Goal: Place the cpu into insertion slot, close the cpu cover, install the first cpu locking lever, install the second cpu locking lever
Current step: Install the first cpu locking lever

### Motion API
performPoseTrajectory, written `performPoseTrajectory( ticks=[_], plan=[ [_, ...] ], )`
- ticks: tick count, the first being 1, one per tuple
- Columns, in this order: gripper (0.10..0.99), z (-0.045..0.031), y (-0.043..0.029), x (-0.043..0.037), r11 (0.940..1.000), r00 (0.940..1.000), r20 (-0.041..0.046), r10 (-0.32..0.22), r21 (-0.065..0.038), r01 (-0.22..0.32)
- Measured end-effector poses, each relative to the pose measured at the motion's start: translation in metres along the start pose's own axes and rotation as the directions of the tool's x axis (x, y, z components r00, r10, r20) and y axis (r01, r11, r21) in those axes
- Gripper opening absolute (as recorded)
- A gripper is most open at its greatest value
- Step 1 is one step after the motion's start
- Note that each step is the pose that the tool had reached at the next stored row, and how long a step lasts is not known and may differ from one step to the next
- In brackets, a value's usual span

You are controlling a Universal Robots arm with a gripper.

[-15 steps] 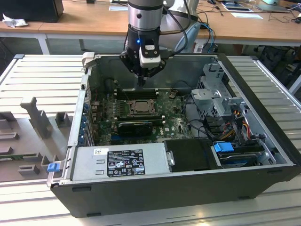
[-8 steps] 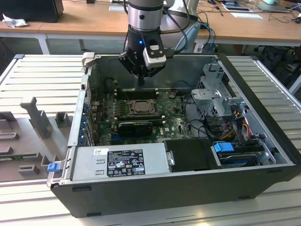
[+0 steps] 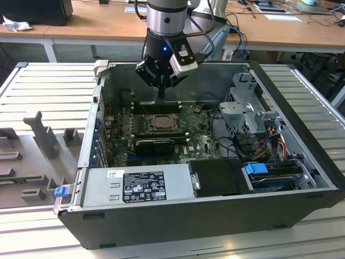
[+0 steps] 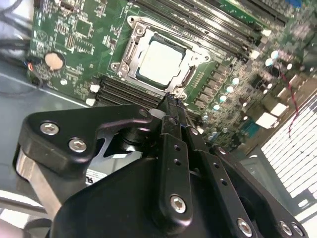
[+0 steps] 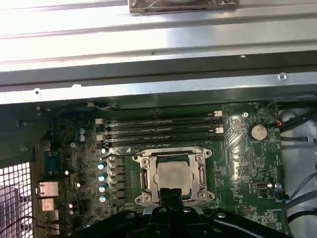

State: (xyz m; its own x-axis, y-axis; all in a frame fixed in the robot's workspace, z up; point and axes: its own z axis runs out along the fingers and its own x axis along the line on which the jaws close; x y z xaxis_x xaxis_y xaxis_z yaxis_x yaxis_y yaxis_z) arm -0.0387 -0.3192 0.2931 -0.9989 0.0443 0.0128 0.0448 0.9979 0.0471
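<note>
Second wrist view: flat square silver cpu (image 4: 161, 62) in insertion slot (image 4: 130, 49).

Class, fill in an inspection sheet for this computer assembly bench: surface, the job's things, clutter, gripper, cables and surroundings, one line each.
Surface: slatted metal table carrying an open computer case.
Job's things: cpu lies in the insertion slot; cover lies flat around it.
Clutter: grey fixtures on the table at the exterior view's left; crumpled paper on a desk.
Gripper: gripper shut, nothing seen in it, above the board beside the slot.
Cables: coloured wires bundled inside the case at the exterior view's right.
Surroundings: wooden desks behind the table.
</note>
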Motion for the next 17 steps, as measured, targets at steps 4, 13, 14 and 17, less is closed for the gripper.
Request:
performPoseTrajectory(
  ticks=[4,13,14,17],
  plan=[
    [0.106,0.0002,0.0000,0.0000,0.9963,0.9963,-0.0023,-0.085,0.001,0.085],
    [0.106,0.0013,-0.0009,0.0195,0.9906,0.9906,0.0088,-0.137,0.002,0.137],
    [0.106,0.0014,-0.0009,0.0208,0.9906,0.9906,0.0096,-0.137,0.002,0.137],
    [0.106,0.0015,-0.0011,0.0235,0.9906,0.9905,0.0107,-0.137,0.002,0.137]
  ],
)
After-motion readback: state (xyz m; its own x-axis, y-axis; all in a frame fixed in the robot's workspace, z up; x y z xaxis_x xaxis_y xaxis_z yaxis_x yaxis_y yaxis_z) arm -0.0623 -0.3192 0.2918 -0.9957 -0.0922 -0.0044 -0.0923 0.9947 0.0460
